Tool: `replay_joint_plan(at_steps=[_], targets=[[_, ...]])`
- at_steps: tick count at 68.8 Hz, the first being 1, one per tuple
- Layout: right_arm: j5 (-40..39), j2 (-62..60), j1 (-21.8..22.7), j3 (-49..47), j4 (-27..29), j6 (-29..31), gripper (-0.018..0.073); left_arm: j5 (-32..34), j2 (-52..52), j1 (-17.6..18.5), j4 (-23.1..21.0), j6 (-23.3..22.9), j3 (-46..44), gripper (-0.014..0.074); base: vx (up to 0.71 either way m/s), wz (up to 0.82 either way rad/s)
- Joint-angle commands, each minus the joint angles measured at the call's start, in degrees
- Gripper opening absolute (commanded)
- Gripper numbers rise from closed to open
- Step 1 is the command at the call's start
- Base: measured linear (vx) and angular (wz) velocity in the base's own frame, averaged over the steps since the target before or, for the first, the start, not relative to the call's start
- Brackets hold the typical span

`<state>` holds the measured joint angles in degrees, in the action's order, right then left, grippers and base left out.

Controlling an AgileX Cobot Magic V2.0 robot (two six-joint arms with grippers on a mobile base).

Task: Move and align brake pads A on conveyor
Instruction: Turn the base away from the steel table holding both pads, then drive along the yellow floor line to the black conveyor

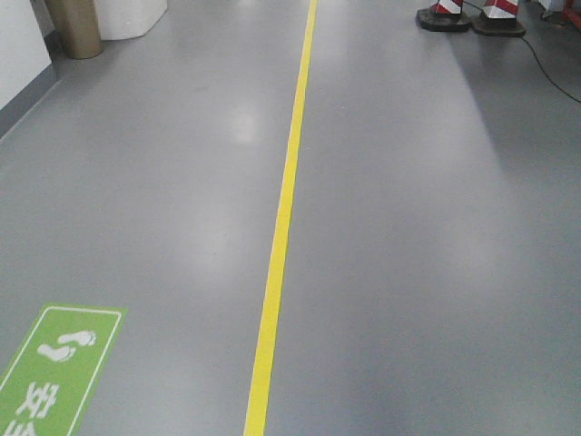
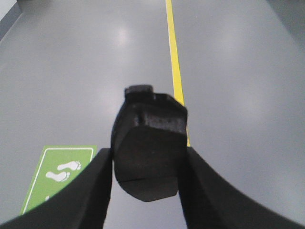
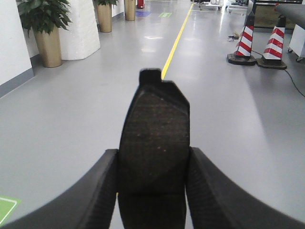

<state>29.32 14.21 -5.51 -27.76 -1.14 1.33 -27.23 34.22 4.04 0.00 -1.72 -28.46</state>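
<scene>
In the left wrist view, a dark brake pad [image 2: 151, 125] stands on end between my left gripper's [image 2: 147, 153] two black fingers, which are shut on its sides. The right wrist view shows a second brake pad [image 3: 155, 119] with a rough dark face and a small tab on top. It is held upright the same way by my right gripper [image 3: 152, 160]. Both pads hang above bare grey floor. The conveyor is out of view. Neither arm appears in the front view.
A yellow floor line [image 1: 281, 227] runs straight ahead. A green footprint sign [image 1: 54, 363] lies on the floor at the near left. Red-and-white striped cones [image 3: 245, 43] with a cable stand far right. Potted plants [image 3: 45, 33] and a white pillar [image 3: 81, 28] line the left wall.
</scene>
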Motion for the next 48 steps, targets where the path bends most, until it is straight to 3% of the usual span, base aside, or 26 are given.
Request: replay_joint_plan(at_steps=[1,48], targets=[[-5.2,0.5,0.0,-1.6,-0.4,0.6,-0.0006,5.3,0.2,0.2,-0.6,-0.6,-1.8,-0.0006,0.35,0.00],[-5.2,0.5,0.0,-1.6,-0.4,0.6,-0.0006,5.3,0.2,0.2,-0.6,-0.6,-1.8,-0.0006,0.55,-0.18]])
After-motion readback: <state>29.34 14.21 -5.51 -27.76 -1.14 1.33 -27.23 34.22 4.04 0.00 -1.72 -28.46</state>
